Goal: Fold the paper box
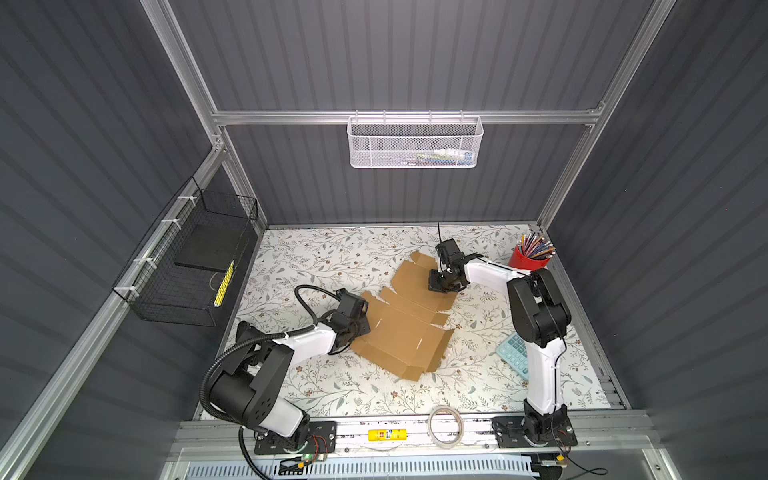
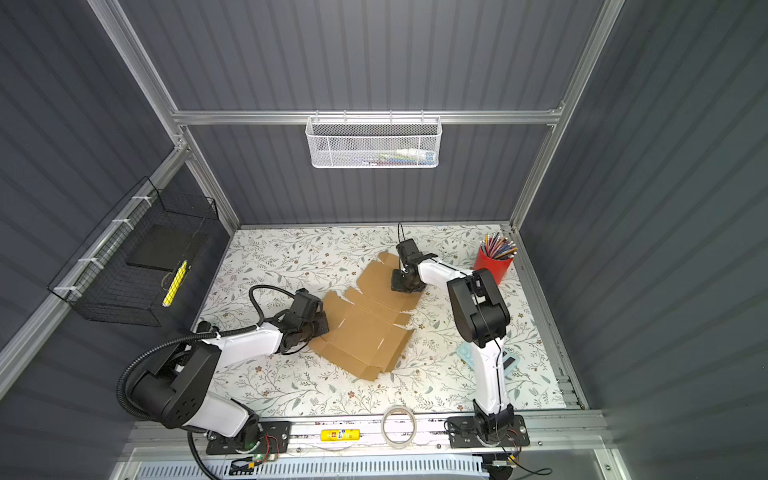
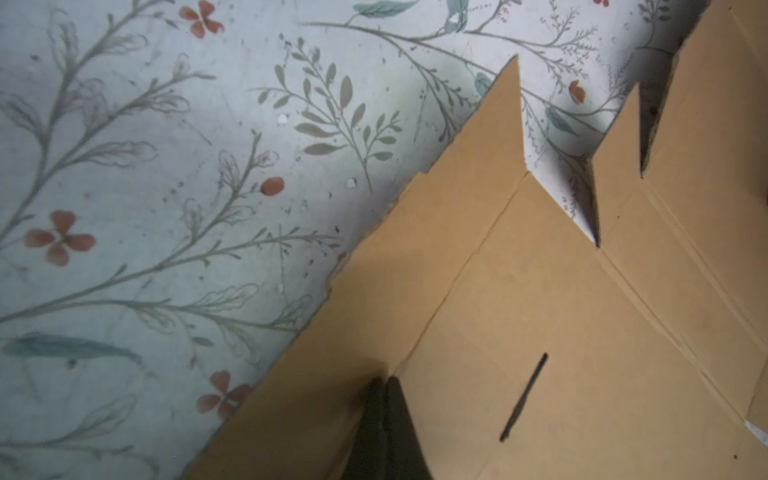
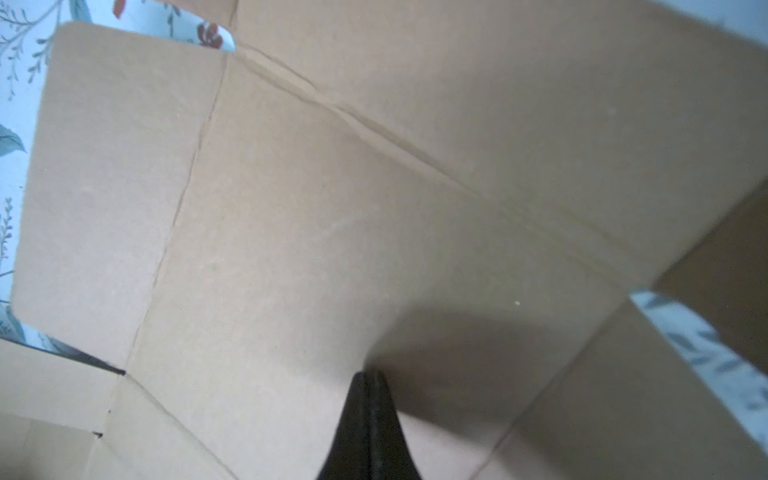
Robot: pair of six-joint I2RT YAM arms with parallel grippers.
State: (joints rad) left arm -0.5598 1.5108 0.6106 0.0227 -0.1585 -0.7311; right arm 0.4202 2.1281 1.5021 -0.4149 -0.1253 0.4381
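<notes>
Floral table (image 1: pixel 316 257): paper box (image 1: pixel 407 328), calculator (image 1: pixel 515 353), cup (image 1: pixel 525 262)

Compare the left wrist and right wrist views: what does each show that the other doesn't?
Only left wrist: a dark slot in the paper box, pointed flaps, much floral table. Only right wrist: a round-cornered flap beside a crease. Both: brown cardboard, and shut fingers aimed at it, the left fingers and the right fingers respectively.

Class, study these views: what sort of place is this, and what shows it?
Likely a robot test booth styled as a desk: silver aluminium frame, red cup of coloured pencils, pale teal calculator on floral-patterned tabletop.
</notes>
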